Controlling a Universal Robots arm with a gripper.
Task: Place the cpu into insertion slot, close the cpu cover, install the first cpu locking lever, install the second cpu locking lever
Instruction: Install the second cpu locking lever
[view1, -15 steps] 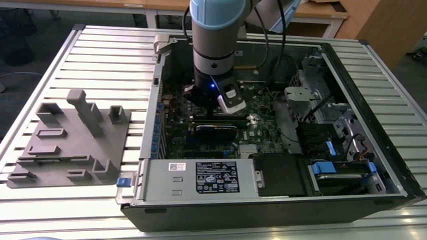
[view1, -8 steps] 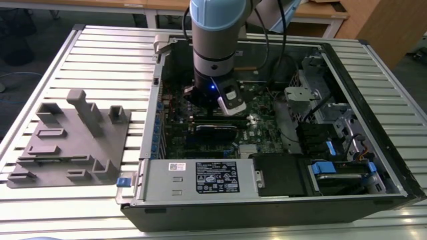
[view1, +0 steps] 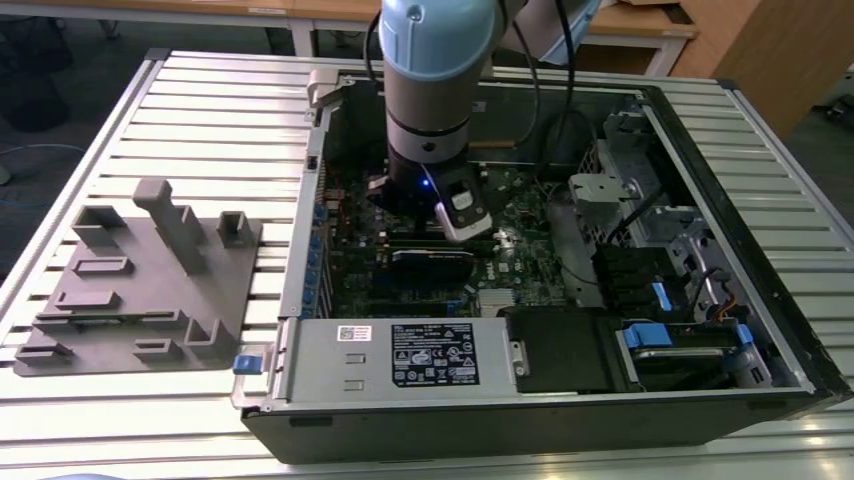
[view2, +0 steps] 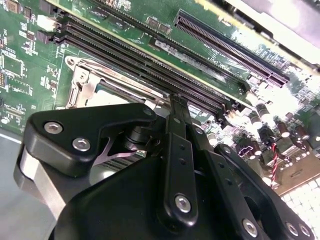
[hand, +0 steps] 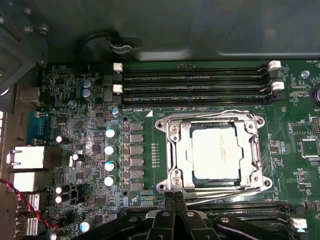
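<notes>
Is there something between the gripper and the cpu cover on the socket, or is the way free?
Nothing visible stands between them. In the first wrist view the gripper sits at the edge of the cpu cover, which lies closed over the cpu, with memory slots above and below them.

We see the exterior view evenly lit from above, the slatted table (view1: 200, 110) bright and the computer case (view1: 561, 250) interior shadowed. In the first wrist view glare whitens the cpu (hand: 216, 151), while the upper part is dim. In the second wrist view the near black linkage is soft and one corner overexposed
</notes>
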